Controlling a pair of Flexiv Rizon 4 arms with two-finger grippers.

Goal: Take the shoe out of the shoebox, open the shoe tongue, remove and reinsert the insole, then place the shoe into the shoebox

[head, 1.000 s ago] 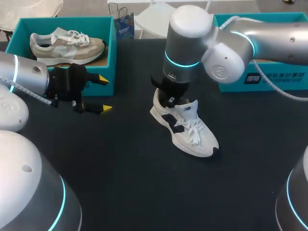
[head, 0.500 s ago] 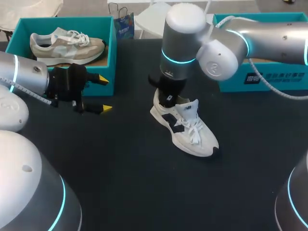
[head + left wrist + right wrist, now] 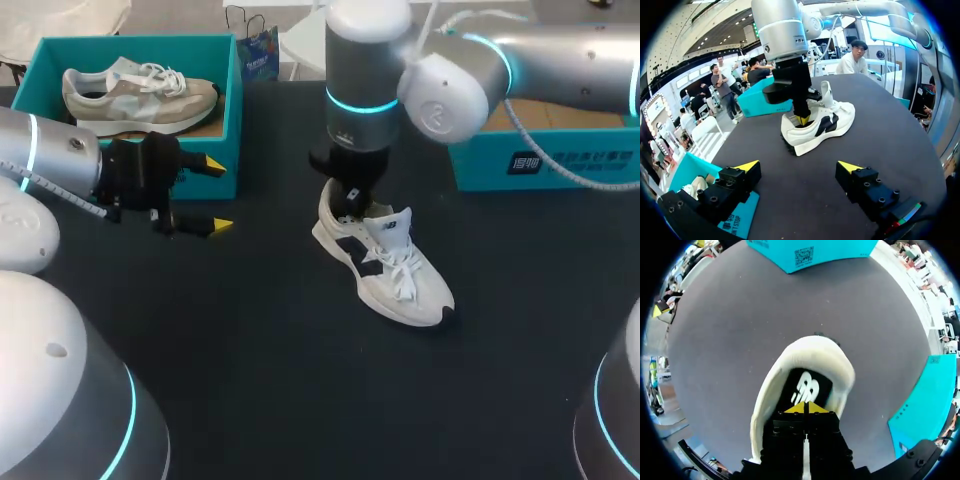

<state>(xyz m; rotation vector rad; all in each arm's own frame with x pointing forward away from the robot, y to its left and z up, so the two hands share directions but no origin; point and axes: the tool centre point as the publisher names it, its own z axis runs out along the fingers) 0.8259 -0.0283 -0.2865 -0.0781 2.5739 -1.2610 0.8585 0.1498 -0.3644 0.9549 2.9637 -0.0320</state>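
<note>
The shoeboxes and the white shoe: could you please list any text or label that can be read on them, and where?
Right shoebox, front label: white characters, too blurred to read.
Left shoebox, label: partly hidden, not readable.
Insole of the white shoe: a white logo only, no legible words.
So no text can be quoted.

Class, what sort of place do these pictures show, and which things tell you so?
Probably a robot test bench for shoe handling: a dark table carries a white shoe and teal shoeboxes, and the right hand is in the shoe's opening.
</note>
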